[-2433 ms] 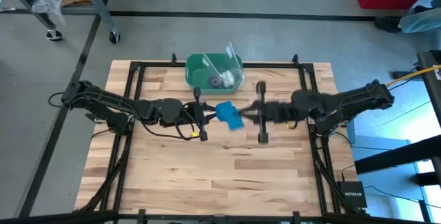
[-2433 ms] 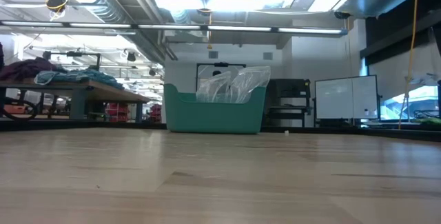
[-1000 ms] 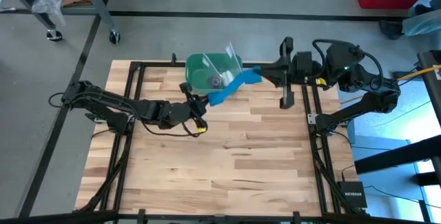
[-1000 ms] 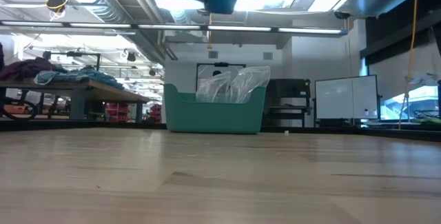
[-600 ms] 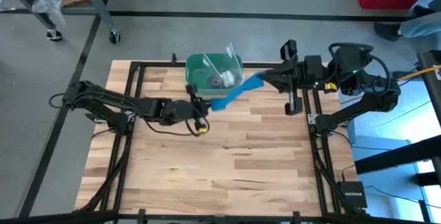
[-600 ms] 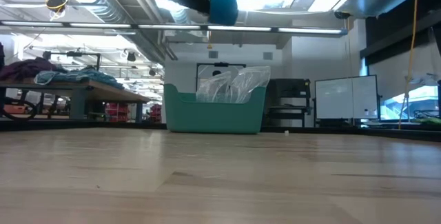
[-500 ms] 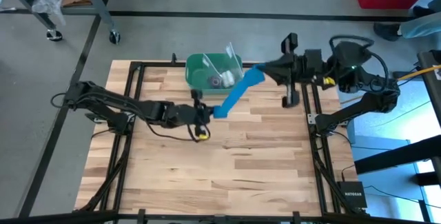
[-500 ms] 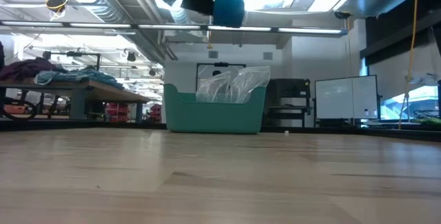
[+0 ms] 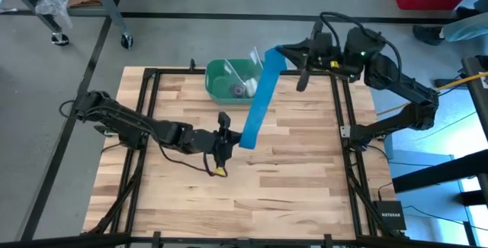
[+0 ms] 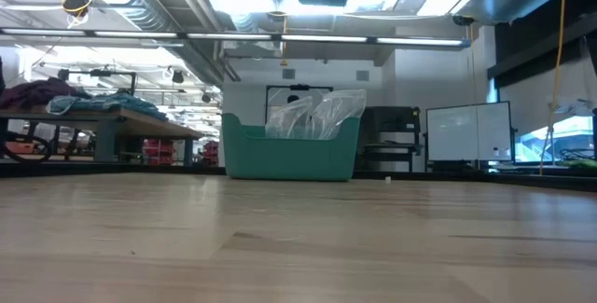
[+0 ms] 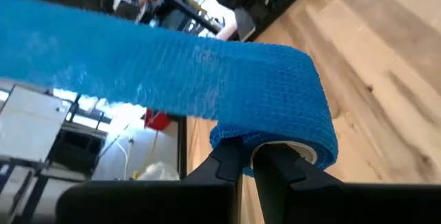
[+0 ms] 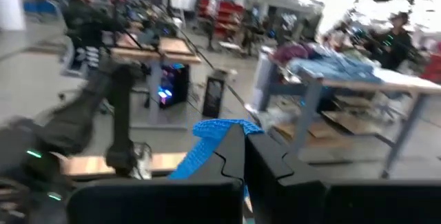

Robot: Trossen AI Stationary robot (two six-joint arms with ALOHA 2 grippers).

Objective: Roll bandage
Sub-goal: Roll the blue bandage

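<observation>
Claw on the left (image 9: pixel 226 130) is pinched shut on the roll end of the bandage (image 9: pixel 258 101), well above the worktop (image 9: pixel 290 179); the right claw (image 9: pixel 284 50) is clamped on the free end, high beyond the green bin (image 9: pixel 216 76). Stretched this taut, the strip could slip from either pinch or twist. Half a second ago the band was shorter; the right claw has since risen and the left sunk lower.

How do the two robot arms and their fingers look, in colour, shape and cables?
Both arms, left arm and right arm, are dark, jointed and slim, with black cables looped along them. The left has a small yellow part near its wrist; the right shows a green light. Each ends in two flat dark fingers.
</observation>
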